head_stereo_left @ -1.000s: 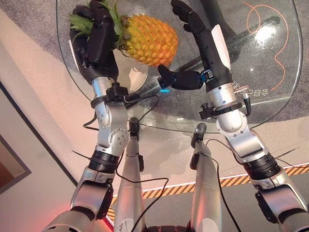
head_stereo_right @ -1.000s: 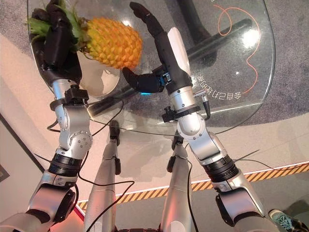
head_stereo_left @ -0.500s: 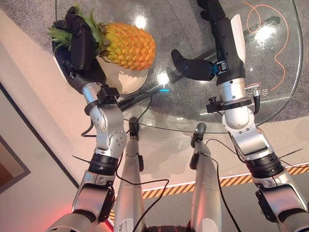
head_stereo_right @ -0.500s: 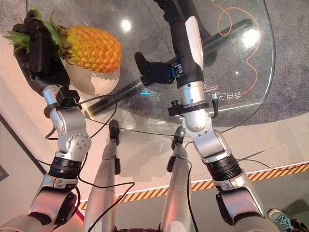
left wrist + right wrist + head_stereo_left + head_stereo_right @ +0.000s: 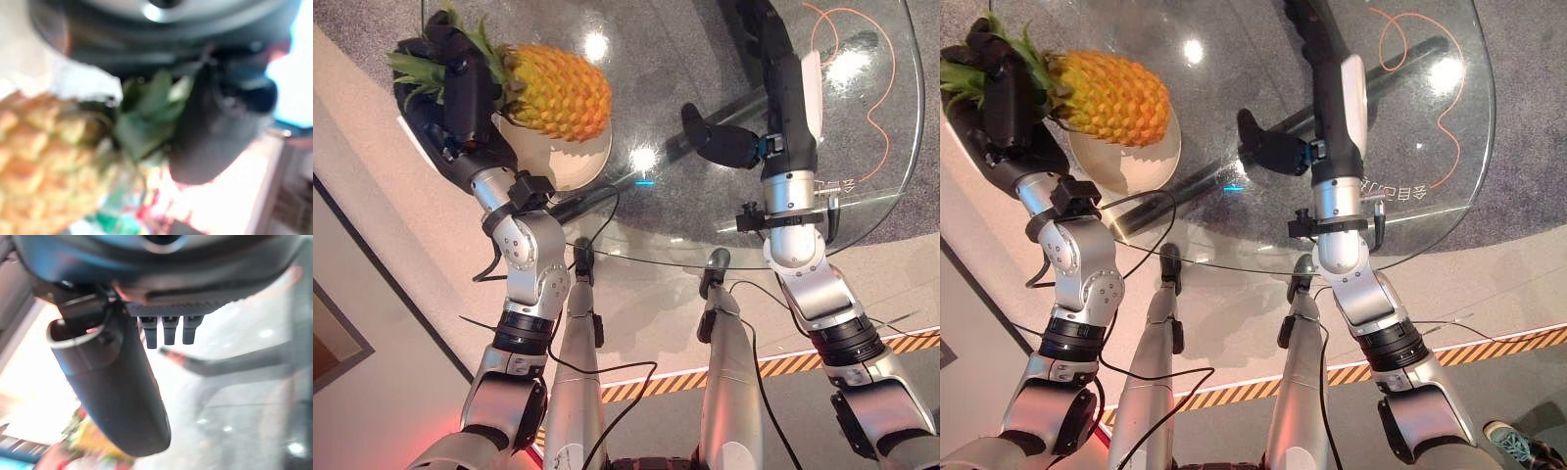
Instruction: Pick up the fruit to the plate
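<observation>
Glossy glass table (mirror-bright); rough, scaly pineapple.

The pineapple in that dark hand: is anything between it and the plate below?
Nothing visible is. The left hand grips the orange pineapple by its green crown, and the fruit hangs over the round cream plate on the glass table.

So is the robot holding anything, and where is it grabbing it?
Yes. Its left hand grips the orange-yellow pineapple by its green leafy crown, above the round cream plate. Its right hand holds nothing.
</observation>
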